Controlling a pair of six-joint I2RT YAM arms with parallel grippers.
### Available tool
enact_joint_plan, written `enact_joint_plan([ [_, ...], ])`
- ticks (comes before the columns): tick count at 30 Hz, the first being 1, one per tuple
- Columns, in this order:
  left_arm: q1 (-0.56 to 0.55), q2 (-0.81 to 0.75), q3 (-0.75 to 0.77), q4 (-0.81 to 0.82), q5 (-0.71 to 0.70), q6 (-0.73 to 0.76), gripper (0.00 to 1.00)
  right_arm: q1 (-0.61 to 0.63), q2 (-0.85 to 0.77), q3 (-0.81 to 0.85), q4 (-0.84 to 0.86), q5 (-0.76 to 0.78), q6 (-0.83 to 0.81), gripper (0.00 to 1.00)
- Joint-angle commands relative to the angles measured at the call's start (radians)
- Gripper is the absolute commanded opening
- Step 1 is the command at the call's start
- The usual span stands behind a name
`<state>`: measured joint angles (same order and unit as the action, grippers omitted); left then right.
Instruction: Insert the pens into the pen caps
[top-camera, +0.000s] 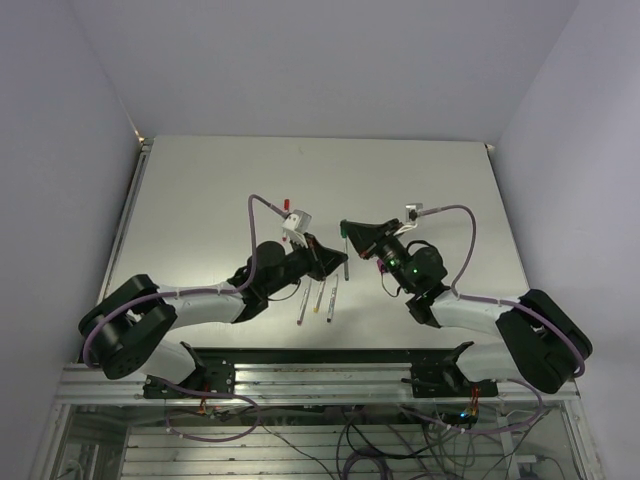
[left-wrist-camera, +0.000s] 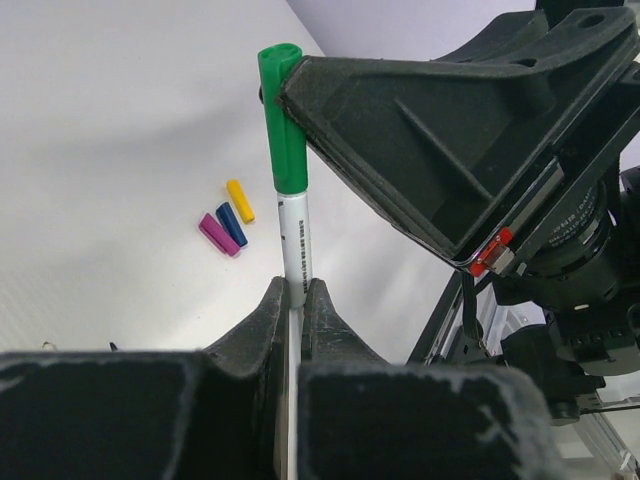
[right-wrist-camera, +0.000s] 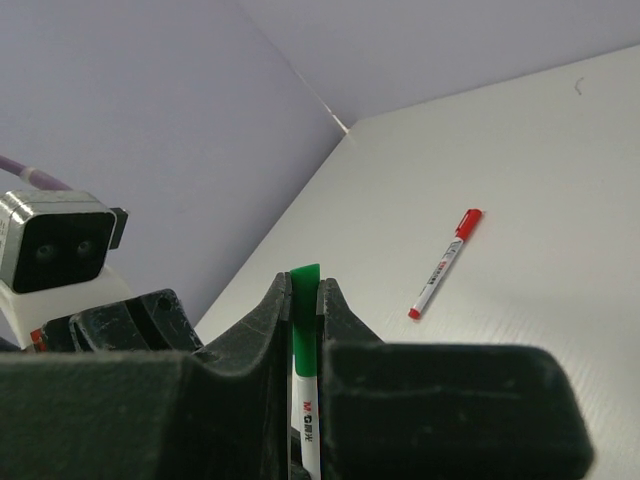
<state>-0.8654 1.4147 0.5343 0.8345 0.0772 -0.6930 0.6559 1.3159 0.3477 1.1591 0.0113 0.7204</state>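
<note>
Left gripper (left-wrist-camera: 293, 292) clamps the thin silvery-grey stick pen (left-wrist-camera: 294, 235), right gripper (right-wrist-camera: 305, 290) the stubby green plastic cap (left-wrist-camera: 283, 120). Pen tip sits inside the cap, both on 1 axis; a straight push should seat it.

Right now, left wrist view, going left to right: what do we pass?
magenta cap → blue cap → yellow cap → green-capped pen → right fingers

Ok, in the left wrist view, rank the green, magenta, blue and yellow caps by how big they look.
1. green cap: by far the largest, though it sits nearest the camera, on the pen.
2. magenta cap, blue cap and yellow cap: these look alike, so no ranking among them.
</note>
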Motion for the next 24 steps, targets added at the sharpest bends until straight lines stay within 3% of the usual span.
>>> enact_joint_plan([
  [1, 0.042, -0.01, 0.018, 0.282, -0.066, -0.019, 0.07, 0.027, 0.026, -0.008, -0.143, -0.158, -0.003, 0.0],
  [11, 0.107, -0.07, 0.026, 0.241, -0.087, 0.01, 0.07, 0.054, 0.016, 0.013, -0.274, -0.143, -0.05, 0.0],
  [24, 0.126, -0.05, 0.031, 0.218, -0.061, 0.001, 0.07, 0.087, 0.056, 0.044, -0.283, -0.095, -0.058, 0.0],
])
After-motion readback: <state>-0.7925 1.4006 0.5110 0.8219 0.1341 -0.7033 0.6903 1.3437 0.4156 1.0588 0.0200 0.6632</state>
